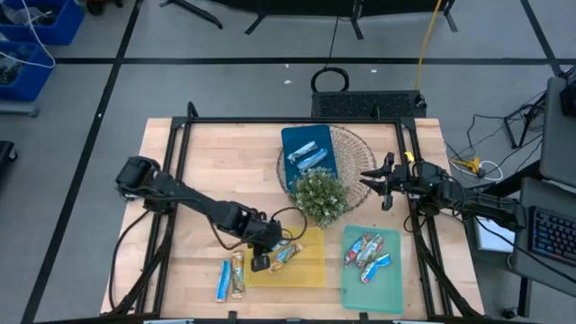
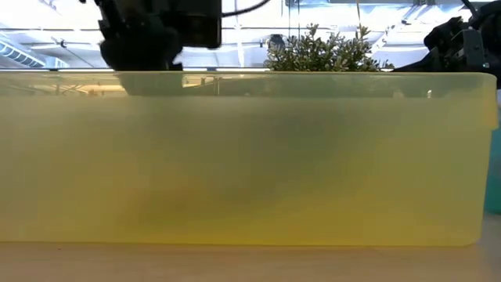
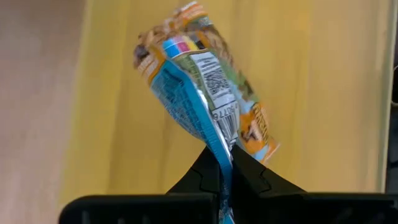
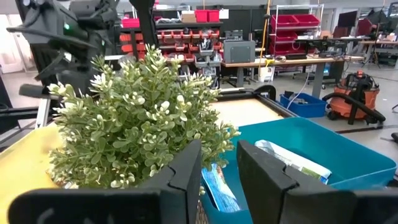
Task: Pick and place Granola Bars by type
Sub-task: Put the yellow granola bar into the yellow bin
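Crinkly foil granola bar (image 3: 205,93), likely light, soft and slippery, hangs over the yellow tray (image 1: 310,270), pinched at 1 flat end seam by the closed left gripper (image 3: 225,180); right gripper (image 4: 219,163) waits open, empty.

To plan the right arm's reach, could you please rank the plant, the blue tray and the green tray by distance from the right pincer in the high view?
From the right pincer:
1. Plant, just beside it toward the table's middle.
2. Blue tray, beyond the plant on the wicker basket.
3. Green tray, at the table's front edge.

Bright even room light everywhere. My low view is filled by a blurry yellow tray (image 2: 250,157).
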